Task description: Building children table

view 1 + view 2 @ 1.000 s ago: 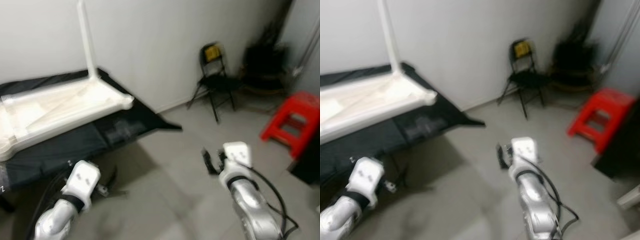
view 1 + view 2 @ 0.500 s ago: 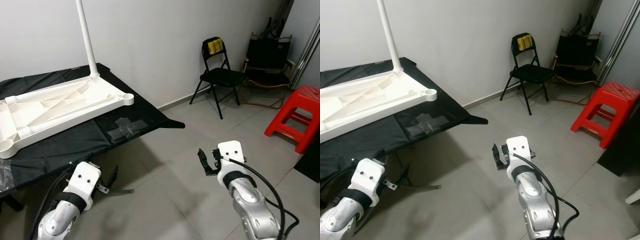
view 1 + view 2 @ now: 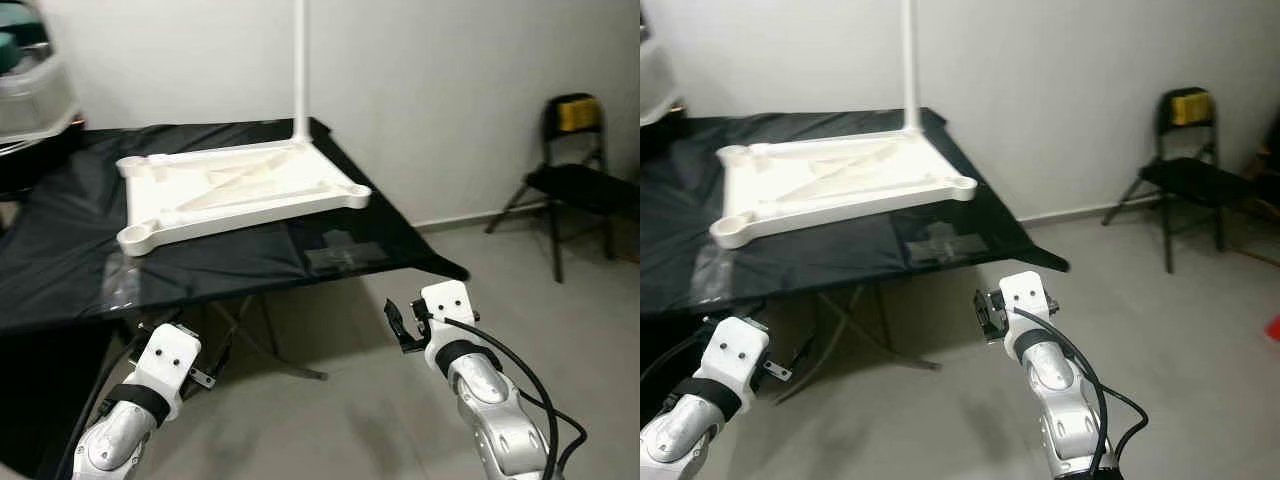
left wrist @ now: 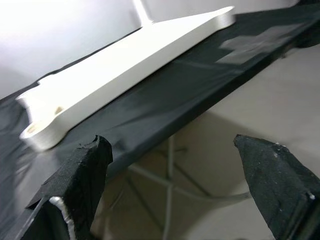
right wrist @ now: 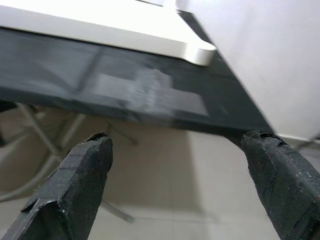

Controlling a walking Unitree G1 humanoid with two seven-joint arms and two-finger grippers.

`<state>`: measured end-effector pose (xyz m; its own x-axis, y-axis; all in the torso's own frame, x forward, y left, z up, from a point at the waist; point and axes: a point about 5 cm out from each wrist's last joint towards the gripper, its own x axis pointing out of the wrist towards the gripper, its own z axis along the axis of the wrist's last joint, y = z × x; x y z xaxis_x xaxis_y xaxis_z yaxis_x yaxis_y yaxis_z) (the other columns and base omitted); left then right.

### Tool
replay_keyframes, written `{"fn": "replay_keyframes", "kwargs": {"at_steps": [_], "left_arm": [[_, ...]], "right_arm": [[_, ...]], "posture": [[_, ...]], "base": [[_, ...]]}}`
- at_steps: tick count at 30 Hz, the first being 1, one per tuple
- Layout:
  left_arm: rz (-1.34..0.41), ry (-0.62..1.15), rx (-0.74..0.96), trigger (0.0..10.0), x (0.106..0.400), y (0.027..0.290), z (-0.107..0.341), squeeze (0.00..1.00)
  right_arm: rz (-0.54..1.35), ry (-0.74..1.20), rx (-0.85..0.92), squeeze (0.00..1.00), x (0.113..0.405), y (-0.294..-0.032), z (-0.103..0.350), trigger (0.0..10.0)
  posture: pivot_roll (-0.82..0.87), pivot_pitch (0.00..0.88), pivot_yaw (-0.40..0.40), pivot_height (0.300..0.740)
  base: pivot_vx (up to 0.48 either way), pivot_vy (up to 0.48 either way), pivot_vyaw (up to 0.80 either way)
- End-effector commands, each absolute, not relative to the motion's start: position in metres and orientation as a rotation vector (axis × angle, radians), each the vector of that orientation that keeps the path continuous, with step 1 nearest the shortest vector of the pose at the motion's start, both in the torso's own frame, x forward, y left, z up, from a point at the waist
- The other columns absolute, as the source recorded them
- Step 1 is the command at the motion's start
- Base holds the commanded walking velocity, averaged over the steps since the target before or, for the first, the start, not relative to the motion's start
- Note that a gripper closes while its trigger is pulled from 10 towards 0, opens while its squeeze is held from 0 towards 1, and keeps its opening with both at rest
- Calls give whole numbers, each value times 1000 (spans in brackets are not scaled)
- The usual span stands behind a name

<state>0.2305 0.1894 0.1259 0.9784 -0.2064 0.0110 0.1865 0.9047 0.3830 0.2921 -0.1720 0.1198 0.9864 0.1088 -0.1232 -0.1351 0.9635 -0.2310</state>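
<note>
The white children's table top lies upside down on a table draped in black cloth. One white leg stands upright in its far corner socket; the near corner sockets are empty. My left gripper hangs low in front of the black table's edge, open, with nothing between its fingers. My right gripper is held below the table's right corner, also open and empty. In the right wrist view the white corner lies ahead and above the fingers.
A clear plastic patch lies on the cloth near the right corner. Metal folding legs stand under the table. A black folding chair with a yellow item stands by the wall at right. A grey container sits at far left. Bare grey floor lies ahead.
The camera has swung to the left: the table now sits in the middle of the picture, and the red stool has left view. Both arms have turned with the camera.
</note>
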Motion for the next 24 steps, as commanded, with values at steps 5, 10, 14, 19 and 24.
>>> {"fn": "replay_keyframes", "kwargs": {"at_steps": [5, 10, 14, 19, 24], "left_arm": [[-212, -40, 392, 10000, 230, 186, 121, 0], [-215, -41, 390, 10000, 230, 184, 121, 0], [-218, -42, 382, 10000, 231, 183, 120, 0], [-217, -45, 378, 10000, 232, 184, 121, 0], [-221, -45, 379, 10000, 232, 183, 121, 0]], "right_arm": [[113, 121, -191, 0, 294, -174, 119, 10000], [139, 118, -246, 0, 294, -171, 118, 10000], [145, 110, -283, 0, 295, -169, 119, 10000], [142, 110, -267, 0, 295, -169, 118, 10000], [124, 114, -226, 0, 296, -171, 118, 10000]], "posture": [[-2, 0, -56, 740], [0, 0, -56, 740], [1, 0, -55, 740], [0, 0, -55, 740], [1, 0, -53, 740]], "base": [[0, 0, 144], [0, 0, 0], [0, 0, 800], [0, 0, 800], [0, 0, 480]]}}
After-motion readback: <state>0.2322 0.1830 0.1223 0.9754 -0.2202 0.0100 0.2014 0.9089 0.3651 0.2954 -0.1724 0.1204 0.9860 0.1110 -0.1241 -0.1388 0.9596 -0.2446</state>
